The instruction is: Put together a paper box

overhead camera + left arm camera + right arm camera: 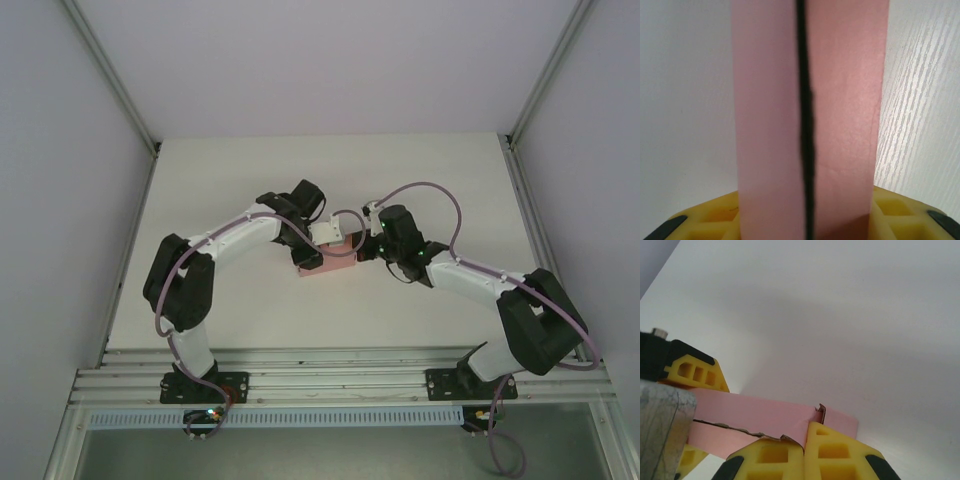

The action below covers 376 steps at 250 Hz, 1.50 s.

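Observation:
The pink paper box lies mid-table as a partly folded body between both grippers. In the left wrist view the paper box stands between the yellow fingers with a dark seam down its middle, and my left gripper is shut on it across its width. My left gripper comes at it from above. My right gripper is at the box's right end. In the right wrist view the right gripper has its jaws pressed together, pinching a thin edge of the paper box.
The white table is enclosed by pale walls and metal posts. An aluminium rail carrying both arm bases runs along the near edge. A yellow finger of the left gripper shows in the right wrist view.

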Each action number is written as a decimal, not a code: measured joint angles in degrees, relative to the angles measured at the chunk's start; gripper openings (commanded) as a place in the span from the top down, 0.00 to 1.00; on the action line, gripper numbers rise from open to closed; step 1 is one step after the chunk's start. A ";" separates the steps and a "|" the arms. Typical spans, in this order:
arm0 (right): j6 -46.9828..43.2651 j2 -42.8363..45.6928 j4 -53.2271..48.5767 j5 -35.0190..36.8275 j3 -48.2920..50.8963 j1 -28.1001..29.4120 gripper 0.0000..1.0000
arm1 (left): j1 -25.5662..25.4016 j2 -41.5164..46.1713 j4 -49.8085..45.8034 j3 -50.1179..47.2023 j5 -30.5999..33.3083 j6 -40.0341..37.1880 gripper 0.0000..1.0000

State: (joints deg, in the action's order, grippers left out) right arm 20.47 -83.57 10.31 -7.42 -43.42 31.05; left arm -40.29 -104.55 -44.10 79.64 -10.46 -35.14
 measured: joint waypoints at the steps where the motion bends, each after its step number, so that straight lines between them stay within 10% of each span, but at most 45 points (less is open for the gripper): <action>1: -0.11 0.00 0.15 0.07 0.11 0.04 1.00 | 0.00 0.00 -0.02 0.00 0.00 0.00 0.64; 212: -9.66 0.20 6.54 16.55 3.52 7.02 1.00 | 0.33 -0.09 -0.17 0.07 -0.42 0.02 0.56; 295: -6.51 -1.27 11.63 19.52 4.96 10.16 1.00 | 0.87 -0.92 2.03 0.09 -0.42 1.81 0.32; 338: -5.64 -1.62 10.60 22.49 4.26 11.65 1.00 | 1.07 0.98 4.00 -1.46 0.04 3.28 0.00; 376: -5.27 -1.70 9.09 22.47 3.48 13.40 1.00 | 1.01 6.56 6.49 -4.28 1.14 5.57 0.00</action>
State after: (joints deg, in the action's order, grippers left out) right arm 15.20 -85.27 19.40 15.05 -39.94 44.45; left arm -39.29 -98.00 -37.60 75.35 -9.32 -29.56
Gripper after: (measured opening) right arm 0.044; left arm 0.998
